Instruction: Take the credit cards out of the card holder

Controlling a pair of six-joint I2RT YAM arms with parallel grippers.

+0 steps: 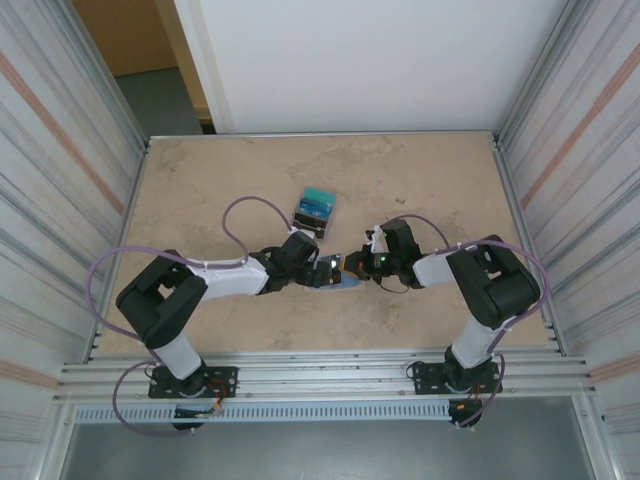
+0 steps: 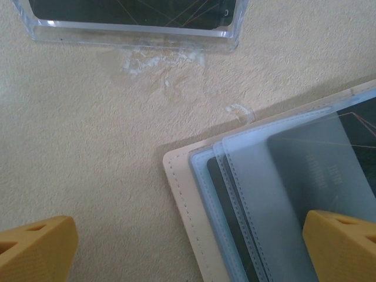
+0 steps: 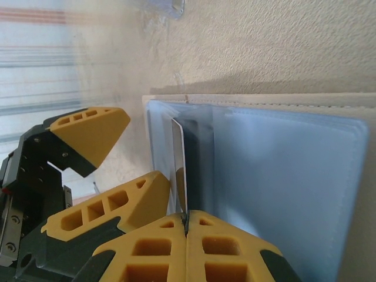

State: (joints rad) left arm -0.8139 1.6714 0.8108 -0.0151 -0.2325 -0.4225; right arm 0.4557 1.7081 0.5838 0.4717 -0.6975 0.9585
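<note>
Tan flat card holder [image 2: 179,194] open; your right hand [image 3: 185,226] pinches thin plastic credit card [image 3: 178,158], left hand [image 2: 189,245] spread. Extraction step; next likely slide card clear.

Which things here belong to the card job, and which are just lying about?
Job: card holder, lying open; upright card pinched by the shut right hand; open left hand; stacked cards beyond.
Lying about: clear tray holding that stack; table beneath.

Lab test cell: striped curtains flank table [image 1: 420,180].
</note>
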